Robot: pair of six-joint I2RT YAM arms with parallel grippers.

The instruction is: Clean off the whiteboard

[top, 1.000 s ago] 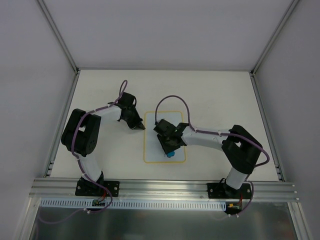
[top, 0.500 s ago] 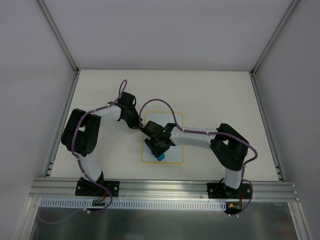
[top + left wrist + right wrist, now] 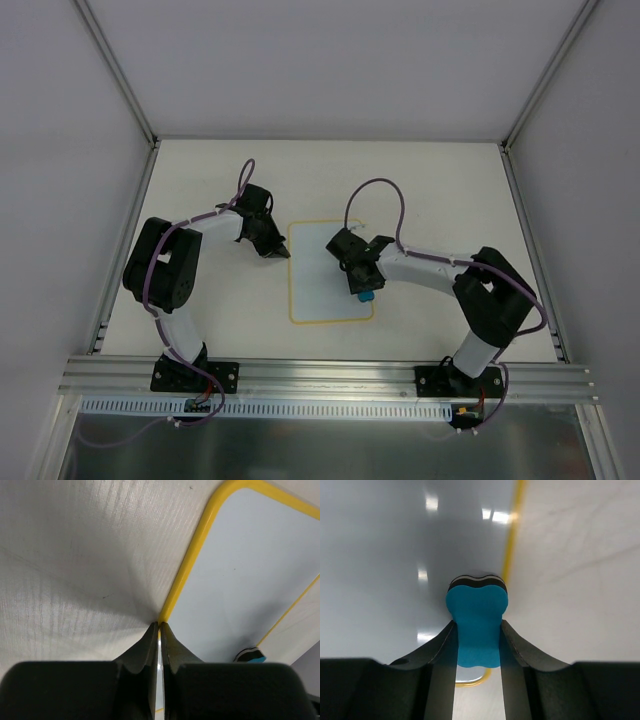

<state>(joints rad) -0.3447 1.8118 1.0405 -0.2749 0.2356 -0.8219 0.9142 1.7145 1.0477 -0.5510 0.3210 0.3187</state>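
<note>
The whiteboard [image 3: 320, 275] lies flat mid-table, white with a yellow rim and no writing visible. My left gripper [image 3: 283, 254] is shut, its tips pressed on the board's left rim [image 3: 172, 597] near the upper left corner. My right gripper [image 3: 365, 292] is shut on the blue eraser [image 3: 367, 296], which presses on the board at its right rim. In the right wrist view the eraser [image 3: 476, 625] sits squeezed between the fingers, the whiteboard [image 3: 395, 555] to its left. The eraser also shows in the left wrist view [image 3: 251, 656].
The cream tabletop [image 3: 440, 190] surrounds the board. Grey enclosure walls and metal posts border it. An aluminium rail [image 3: 330, 375] runs along the near edge.
My right gripper swept the eraser to the board's lower left, then back right and up to the right rim. The board shifted left and back. My left gripper stayed on the left rim.
</note>
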